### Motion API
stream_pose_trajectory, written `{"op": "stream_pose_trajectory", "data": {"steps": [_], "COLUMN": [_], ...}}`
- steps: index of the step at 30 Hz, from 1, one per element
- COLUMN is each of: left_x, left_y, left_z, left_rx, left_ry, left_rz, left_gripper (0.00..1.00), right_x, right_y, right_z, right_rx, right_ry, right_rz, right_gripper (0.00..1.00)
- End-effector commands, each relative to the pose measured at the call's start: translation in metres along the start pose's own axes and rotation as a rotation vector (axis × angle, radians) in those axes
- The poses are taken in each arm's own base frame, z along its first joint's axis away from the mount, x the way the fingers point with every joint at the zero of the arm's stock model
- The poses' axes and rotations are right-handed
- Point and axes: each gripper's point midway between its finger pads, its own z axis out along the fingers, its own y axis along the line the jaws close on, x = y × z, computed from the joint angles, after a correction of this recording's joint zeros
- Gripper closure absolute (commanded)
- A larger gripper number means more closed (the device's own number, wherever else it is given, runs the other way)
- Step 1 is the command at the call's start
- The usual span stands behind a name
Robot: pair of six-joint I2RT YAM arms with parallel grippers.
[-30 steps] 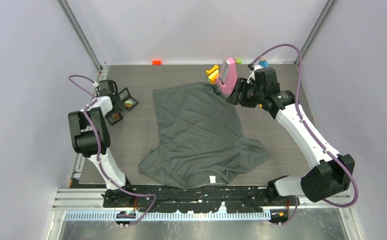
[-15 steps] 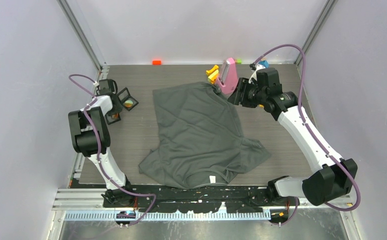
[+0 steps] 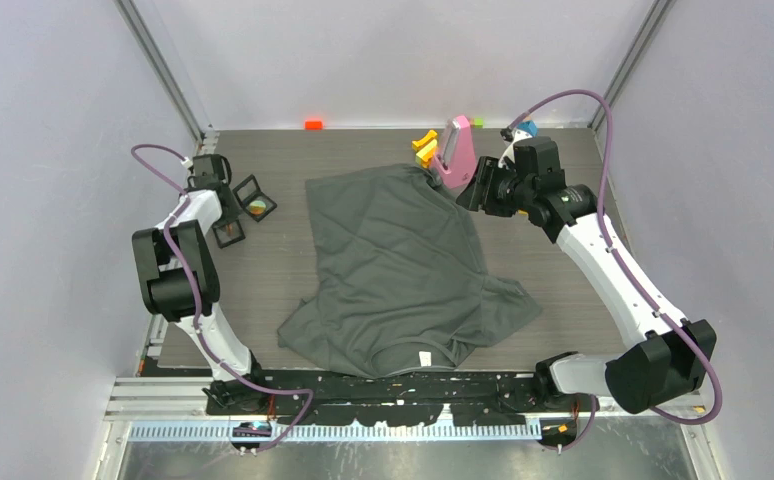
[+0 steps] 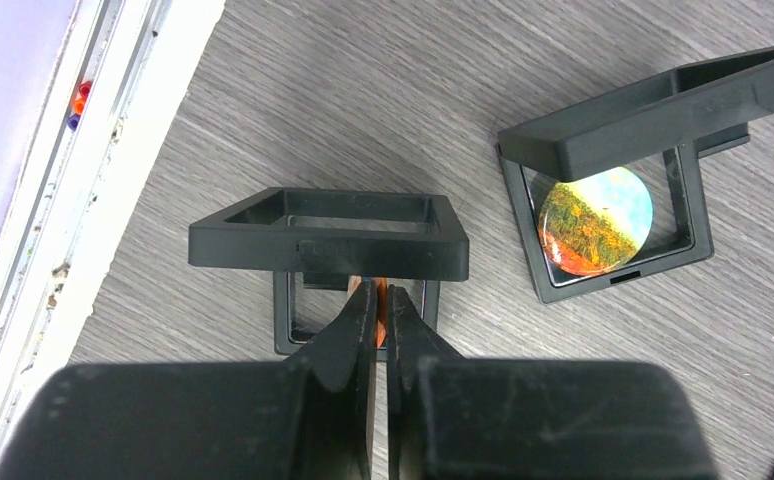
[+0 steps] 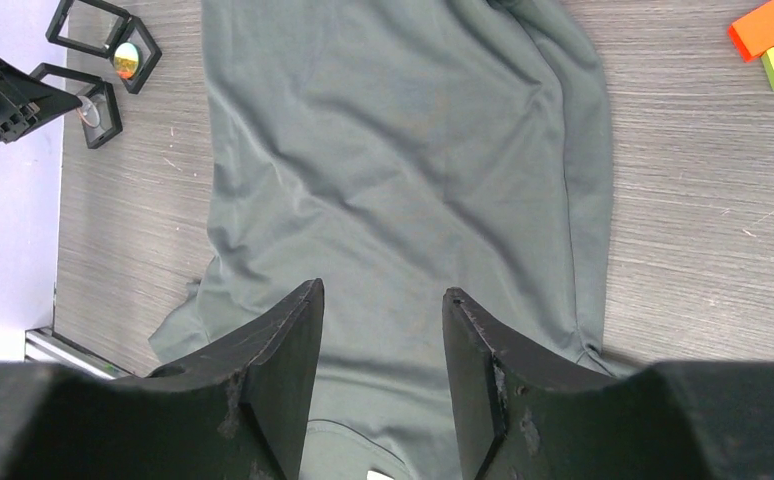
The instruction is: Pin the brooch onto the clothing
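The clothing (image 3: 403, 270), a dark grey T-shirt, lies spread over the middle of the table, its neck label toward the arm bases. At the far left stand two small open black boxes. My left gripper (image 4: 381, 292) reaches into the nearer box (image 4: 328, 245) and is shut on a thin orange brooch (image 4: 380, 312), seen edge-on between the fingertips. The other box (image 4: 623, 150) holds a round brooch (image 4: 595, 220) with a colourful landscape print. My right gripper (image 5: 381, 290) hangs open above the T-shirt (image 5: 403, 150), near its far right edge (image 3: 473, 185), with nothing between its fingers.
A pink object (image 3: 455, 145) and yellow blocks (image 3: 425, 148) sit at the back beside the shirt's far corner. An orange block (image 3: 313, 124) lies against the back wall. A metal rail (image 4: 93, 180) runs along the table's left edge, close to the boxes.
My left gripper has closed from open onto the brooch in the nearer box. The right arm has shifted only slightly and stays open.
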Motion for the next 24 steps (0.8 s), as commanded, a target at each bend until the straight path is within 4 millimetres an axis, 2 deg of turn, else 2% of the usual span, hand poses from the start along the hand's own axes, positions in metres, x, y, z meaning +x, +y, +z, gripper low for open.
{"op": "stream_pose_trajectory", "data": {"steps": [1, 4, 8, 14, 16, 19, 21, 24], "left_x": [-0.018, -0.022, -0.035, -0.036, -0.030, -0.014, 0.000, 0.027], "left_y": [0.004, 0.005, 0.006, -0.024, -0.038, -0.073, -0.101, -0.134], "left_z": [-0.018, -0.027, -0.053, -0.107, -0.126, -0.160, -0.184, -0.218], "left_rx": [0.007, 0.008, 0.030, 0.222, 0.281, 0.470, 0.610, 0.723], "left_ry": [-0.044, -0.054, -0.104, -0.135, -0.141, -0.113, -0.099, -0.102], "left_rz": [0.000, 0.000, -0.015, -0.002, 0.025, 0.074, 0.132, 0.288], "left_gripper": [1.00, 1.00, 1.00, 1.00, 1.00, 1.00, 1.00, 1.00], "right_x": [-0.009, -0.009, -0.010, -0.008, -0.004, 0.004, 0.014, 0.032], "right_y": [0.005, 0.006, 0.009, 0.016, 0.019, 0.031, 0.044, 0.060], "right_z": [-0.011, -0.012, -0.016, -0.027, -0.031, -0.038, -0.043, -0.051], "right_rx": [-0.017, -0.021, -0.031, -0.069, -0.088, -0.163, -0.247, -0.369], "right_ry": [-0.052, -0.051, -0.058, -0.066, -0.050, -0.017, 0.021, 0.079], "right_rz": [0.008, 0.011, 0.012, 0.003, -0.003, -0.015, -0.020, -0.004], "right_gripper": [0.47, 0.47, 0.47, 0.46, 0.45, 0.43, 0.42, 0.42]}}
